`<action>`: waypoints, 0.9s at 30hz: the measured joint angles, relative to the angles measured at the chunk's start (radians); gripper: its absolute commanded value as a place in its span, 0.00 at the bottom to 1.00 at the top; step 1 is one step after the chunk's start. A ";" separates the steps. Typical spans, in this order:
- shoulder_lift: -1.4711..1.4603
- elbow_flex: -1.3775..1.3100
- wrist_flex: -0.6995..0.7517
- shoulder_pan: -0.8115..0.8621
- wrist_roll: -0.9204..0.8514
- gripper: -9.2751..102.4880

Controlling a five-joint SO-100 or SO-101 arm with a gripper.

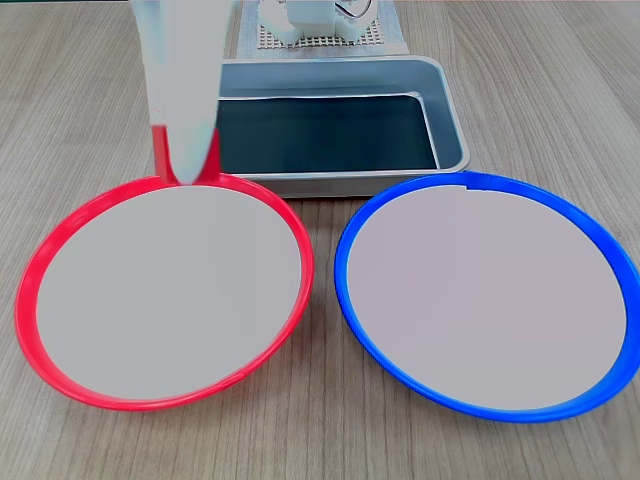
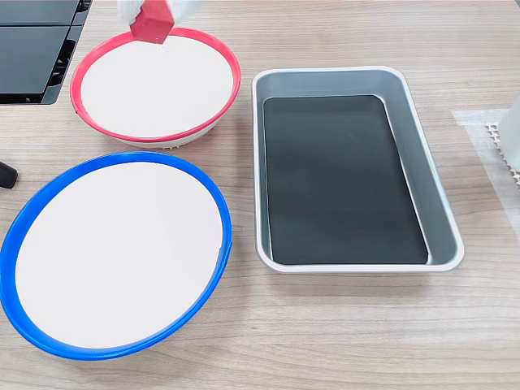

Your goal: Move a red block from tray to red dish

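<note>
In both fixed views the red block (image 1: 163, 150) (image 2: 152, 23) is a small bright cube, and my white gripper (image 1: 187, 168) (image 2: 154, 15) is shut on it. They hang together over the rim of the red dish (image 1: 25, 290) (image 2: 236, 81), on the side nearest the tray in one view and at the dish's top edge in the other. The dish's pale inside holds nothing. The grey metal tray (image 1: 455, 110) (image 2: 439, 195) shows a bare black bottom. One white finger covers the middle of the block.
A blue-rimmed dish (image 1: 345, 290) (image 2: 223, 244) of the same size lies beside the red one, with nothing in it. The arm's white base (image 1: 320, 20) stands on a perforated mat (image 2: 497, 138) behind the tray. Black boxes (image 2: 32, 49) sit by the red dish.
</note>
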 measured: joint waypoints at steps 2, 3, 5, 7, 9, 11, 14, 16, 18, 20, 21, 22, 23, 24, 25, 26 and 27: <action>-0.057 0.034 -0.058 0.011 -0.061 0.08; -0.089 0.038 -0.084 0.014 -0.092 0.08; -0.152 0.040 -0.121 0.015 -0.135 0.08; -0.204 0.035 -0.130 0.008 -0.184 0.09; -0.255 0.021 -0.135 0.005 -0.221 0.13; -0.284 0.003 -0.141 0.006 -0.244 0.19; -0.302 -0.008 -0.169 0.008 -0.273 0.39; -0.304 -0.008 -0.190 0.008 -0.295 0.49; -0.304 -0.009 -0.222 0.005 -0.299 0.53; -0.304 -0.009 -0.256 -0.003 -0.278 0.54; -0.299 -0.009 -0.290 -0.009 -0.232 0.55; -0.275 -0.009 -0.341 -0.018 -0.160 0.56; -0.256 -0.009 -0.368 -0.023 -0.101 0.56; -0.230 0.003 -0.399 -0.031 -0.055 0.55; -0.187 0.021 -0.439 -0.043 0.025 0.53; -0.132 0.041 -0.466 -0.057 0.107 0.47; -0.067 0.060 -0.483 -0.074 0.193 0.32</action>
